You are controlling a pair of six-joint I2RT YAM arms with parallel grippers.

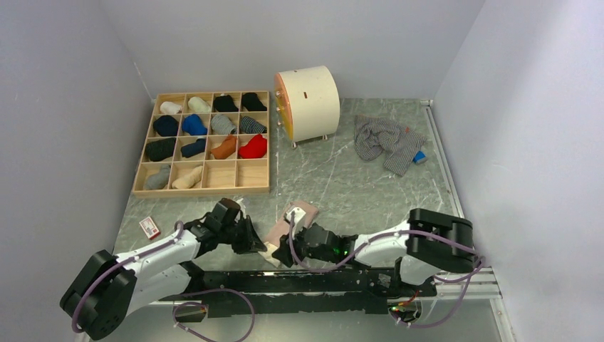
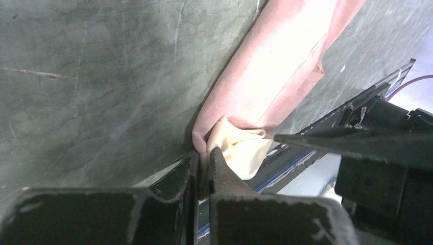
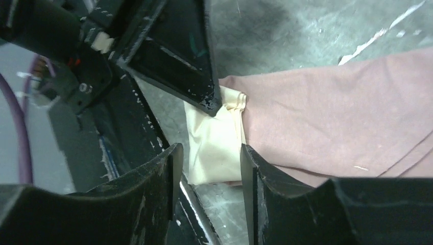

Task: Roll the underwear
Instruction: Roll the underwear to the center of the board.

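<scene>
Both grippers met at the pink underwear (image 3: 327, 127) by the near edge of the table (image 1: 356, 189).
The left gripper (image 2: 203, 153) was clamped on the cream end of the pink underwear, which lay flat and ran away to the right. The right gripper (image 3: 209, 153) hung over that same end with its jaws apart, holding nothing. Farther back, the grey underwear (image 1: 384, 141) lay crumpled at the right, touching a blue block (image 1: 419, 157), well apart from the tray (image 1: 206, 187) at the left.
</scene>
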